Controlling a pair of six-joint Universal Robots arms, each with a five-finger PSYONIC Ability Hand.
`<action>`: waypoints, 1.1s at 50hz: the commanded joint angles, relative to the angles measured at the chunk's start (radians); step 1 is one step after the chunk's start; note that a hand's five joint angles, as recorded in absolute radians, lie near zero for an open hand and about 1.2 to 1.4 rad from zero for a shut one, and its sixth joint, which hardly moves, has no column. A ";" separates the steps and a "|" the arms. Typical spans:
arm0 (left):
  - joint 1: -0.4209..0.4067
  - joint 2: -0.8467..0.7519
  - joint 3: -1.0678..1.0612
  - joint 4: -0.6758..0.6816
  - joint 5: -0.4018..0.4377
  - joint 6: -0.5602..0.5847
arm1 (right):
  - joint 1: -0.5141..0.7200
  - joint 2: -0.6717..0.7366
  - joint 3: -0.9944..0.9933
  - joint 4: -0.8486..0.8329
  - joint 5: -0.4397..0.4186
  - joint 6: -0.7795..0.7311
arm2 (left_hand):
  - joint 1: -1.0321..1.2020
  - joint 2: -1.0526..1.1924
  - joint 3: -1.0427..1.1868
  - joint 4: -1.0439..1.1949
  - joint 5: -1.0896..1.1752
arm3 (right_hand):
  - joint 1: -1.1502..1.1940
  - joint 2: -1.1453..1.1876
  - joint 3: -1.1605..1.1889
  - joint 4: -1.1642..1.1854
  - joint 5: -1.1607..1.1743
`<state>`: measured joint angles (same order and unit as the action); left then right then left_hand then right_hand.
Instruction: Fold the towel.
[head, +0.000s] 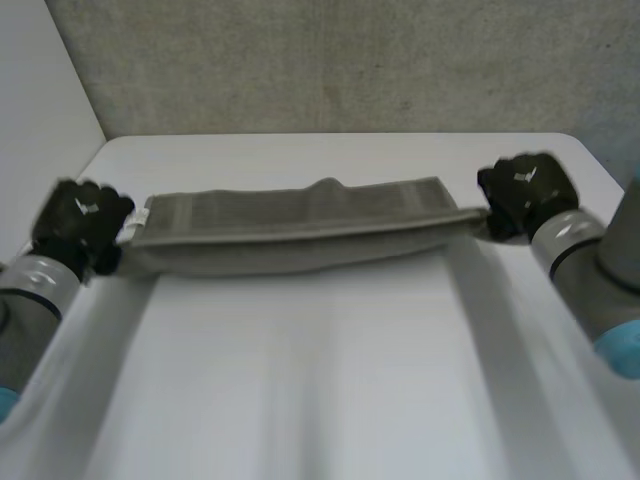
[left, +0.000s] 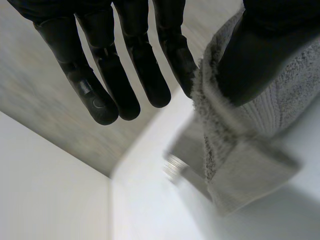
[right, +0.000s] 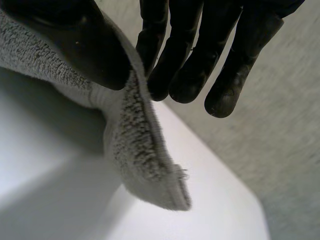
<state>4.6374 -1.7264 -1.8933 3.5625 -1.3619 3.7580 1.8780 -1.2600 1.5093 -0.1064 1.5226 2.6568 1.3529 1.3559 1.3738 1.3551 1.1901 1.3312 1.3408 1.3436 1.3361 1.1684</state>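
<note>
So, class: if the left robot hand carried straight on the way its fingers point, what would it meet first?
Probably the grey back wall: past the fingertips of the left robot hand, which pinches the towel at its end, nothing else lies in line. Depth is unclear.

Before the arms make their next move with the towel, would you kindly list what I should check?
1. Left hand pinching its end of the towel: ok.
2. Right hand pinching the other end: ok.
3. Towel stretched level between the hands: ok.
4. Room on the table in front of the towel: ok.
5. Towel's layers matched edge to edge: cannot tell.
</note>
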 joint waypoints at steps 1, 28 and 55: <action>-0.019 0.221 0.025 -0.117 0.001 -0.035 | 0.012 -0.122 -0.139 0.278 -0.012 -0.127 | 0.043 0.040 0.023 0.041 0.032 | 0.065 0.056 0.053 0.060 0.053; -0.107 -0.296 0.316 -0.191 0.006 -0.029 | 0.007 0.271 -0.455 0.567 -0.084 -0.500 | 0.043 0.040 0.023 0.041 0.032 | 0.065 0.056 0.053 0.060 0.053; -0.170 -0.820 0.988 -0.324 -0.118 -0.029 | 0.024 0.847 -1.123 0.570 0.013 -0.480 | 0.043 0.040 0.023 0.041 0.032 | 0.065 0.056 0.053 0.060 0.053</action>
<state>4.4775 -2.5398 -0.8925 3.2580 -1.4814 3.7290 1.9023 -0.4387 0.3915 0.4620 1.5291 2.1809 1.3529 1.3567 1.3779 1.3551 1.1901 1.3312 1.3408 1.3444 1.3361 1.1731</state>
